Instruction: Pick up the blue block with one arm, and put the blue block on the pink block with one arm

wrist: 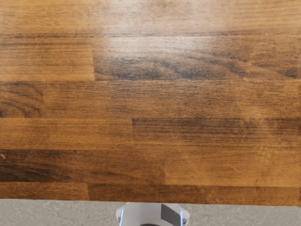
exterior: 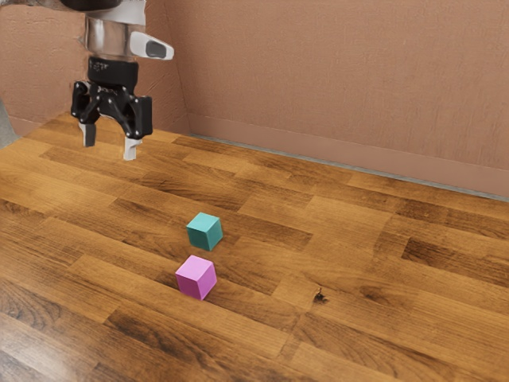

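The step in hand looks like the reach: the hand [exterior: 110,145], released and holding nothing, hangs high over the table [exterior: 382,263], well apart from both blocks. It should centre over the blue block [exterior: 204,231], line its grip up with two opposite faces, and come straight down without nudging the pink block [exterior: 196,276] just beside it. The blue block is a small teal-blue cube with crisp edges, lying flat on the wood and slightly turned.
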